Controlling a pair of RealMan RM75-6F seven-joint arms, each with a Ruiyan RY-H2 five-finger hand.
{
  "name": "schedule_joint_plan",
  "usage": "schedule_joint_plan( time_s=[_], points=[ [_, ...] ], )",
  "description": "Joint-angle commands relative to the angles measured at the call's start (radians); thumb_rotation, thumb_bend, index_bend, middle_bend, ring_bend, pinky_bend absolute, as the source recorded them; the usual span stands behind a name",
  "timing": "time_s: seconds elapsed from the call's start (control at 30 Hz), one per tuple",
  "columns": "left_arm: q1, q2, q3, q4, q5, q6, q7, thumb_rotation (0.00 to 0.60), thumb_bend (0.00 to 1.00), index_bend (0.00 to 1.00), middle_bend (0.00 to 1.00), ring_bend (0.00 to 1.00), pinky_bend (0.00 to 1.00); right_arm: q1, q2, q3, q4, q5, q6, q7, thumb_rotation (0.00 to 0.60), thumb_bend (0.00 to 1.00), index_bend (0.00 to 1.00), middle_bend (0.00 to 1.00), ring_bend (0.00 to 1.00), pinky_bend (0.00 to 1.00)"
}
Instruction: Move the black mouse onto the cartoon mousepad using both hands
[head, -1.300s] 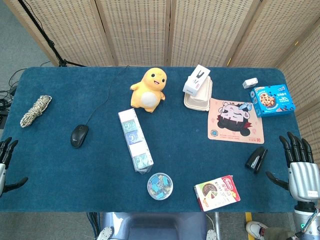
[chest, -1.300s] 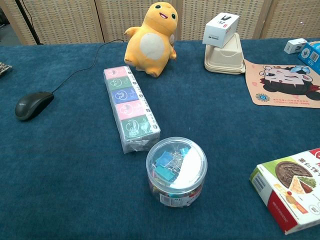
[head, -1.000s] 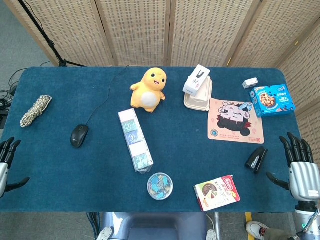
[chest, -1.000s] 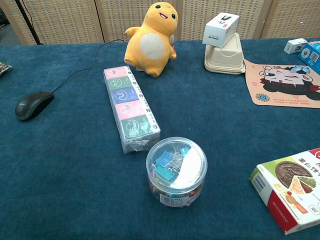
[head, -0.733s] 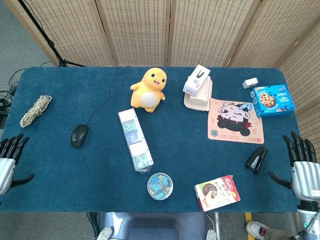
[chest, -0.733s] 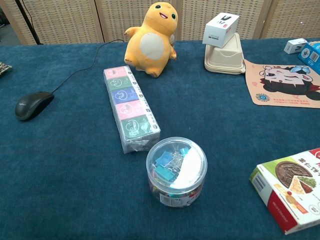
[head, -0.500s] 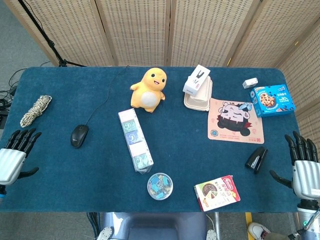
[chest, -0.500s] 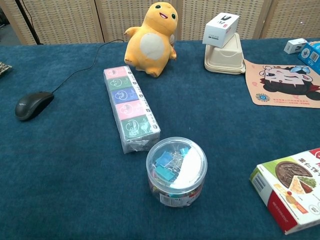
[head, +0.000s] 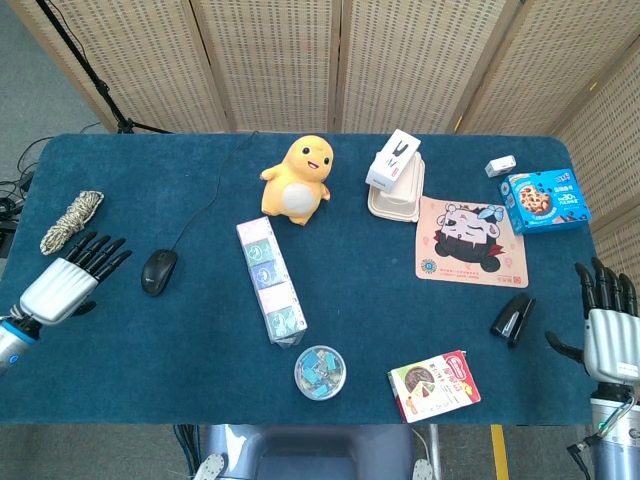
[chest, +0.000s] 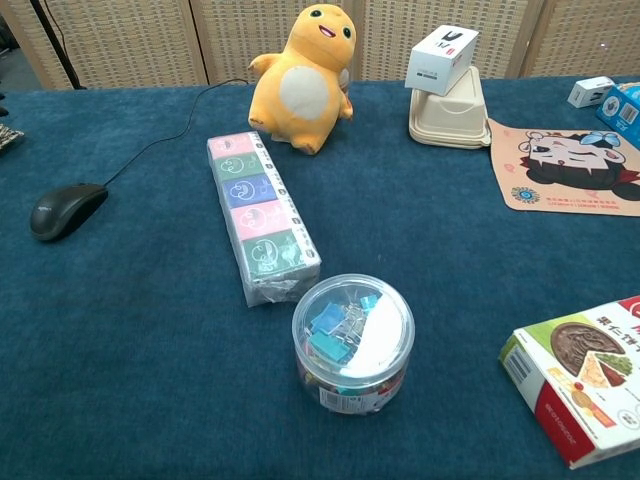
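The black mouse (head: 158, 271) (chest: 67, 209) lies on the left of the blue table, its cord running up to the far edge. The cartoon mousepad (head: 470, 241) (chest: 568, 166) lies flat on the right side. My left hand (head: 72, 279) hovers just left of the mouse with its fingers spread, holding nothing and not touching it. At the table's right front edge my right hand (head: 609, 327) is upright and open, empty, well below the mousepad. Only my left fingertips show in the chest view.
Between mouse and mousepad stand a yellow plush toy (head: 298, 180), a long pack of tissues (head: 271, 281), a clear tub of clips (head: 320, 371) and a beige box (head: 395, 190) topped by a white one. A black stapler (head: 513, 319), snack boxes (head: 433, 384) (head: 543, 200) and a rope coil (head: 71, 221) lie around.
My left hand has moved forward and to the right from the table's left front edge, arriving close beside the mouse. The right hand has drifted slightly forward and right. The mouse has not moved.
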Motion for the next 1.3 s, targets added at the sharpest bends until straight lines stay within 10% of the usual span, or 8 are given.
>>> schedule_joint_plan(
  time_s=[0.03,0.33,1.3],
  points=[
    [-0.078,-0.151,0.054,0.241,0.058,0.025,-0.089,0.600,0.00,0.00,0.00,0.00,0.00,0.004,-0.004,0.006,0.007,0.011,-0.004,0.000,0.600,0.00,0.00,0.00,0.00,0.00],
    [-0.137,-0.255,0.124,0.428,0.078,-0.027,-0.058,0.600,0.01,0.00,0.00,0.00,0.00,0.006,-0.005,0.019,0.022,0.040,-0.008,0.005,0.600,0.00,0.00,0.00,0.00,0.00],
    [-0.214,-0.317,0.203,0.479,0.041,-0.213,-0.005,0.600,0.02,0.00,0.00,0.00,0.00,0.019,-0.020,0.036,0.055,0.103,-0.032,-0.006,0.600,0.00,0.00,0.00,0.00,0.00]
  ],
)
